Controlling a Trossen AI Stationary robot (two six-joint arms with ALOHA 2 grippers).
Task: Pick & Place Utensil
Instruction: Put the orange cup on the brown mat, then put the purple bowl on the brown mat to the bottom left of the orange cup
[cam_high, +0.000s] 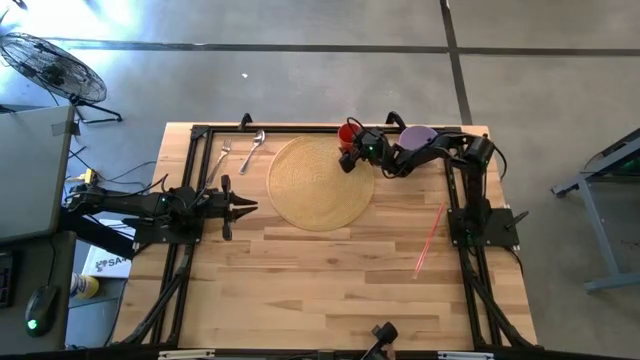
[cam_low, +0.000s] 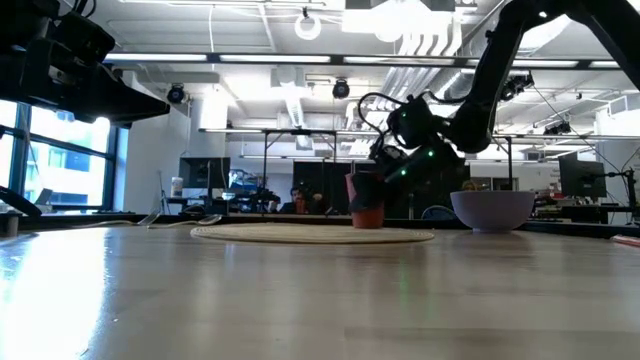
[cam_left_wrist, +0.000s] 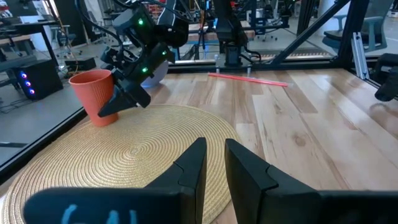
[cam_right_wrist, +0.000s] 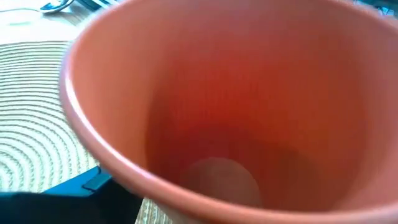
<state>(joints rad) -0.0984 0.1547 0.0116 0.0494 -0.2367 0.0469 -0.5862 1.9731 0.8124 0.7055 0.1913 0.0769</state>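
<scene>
An orange cup (cam_high: 347, 131) stands upright at the far edge of the round woven mat (cam_high: 318, 185); the left wrist view shows the cup (cam_left_wrist: 92, 94) there too. My right gripper (cam_high: 351, 156) hovers just on the cup's near right side, tilted down toward it, and its wrist view looks straight into the cup (cam_right_wrist: 249, 112). A fork (cam_high: 222, 155) and a spoon (cam_high: 252, 150) lie flat near the far left corner. My left gripper (cam_left_wrist: 214, 163) waits at the table's left, level, open by a narrow gap and holding nothing.
A purple bowl (cam_high: 418, 134) sits right of the cup, under my right arm. A pink straw (cam_high: 430, 240) lies on the table's right side. The black frame rails (cam_high: 200, 135) run along the table's edges. Bare wood (cam_high: 320, 290) spreads over the near half.
</scene>
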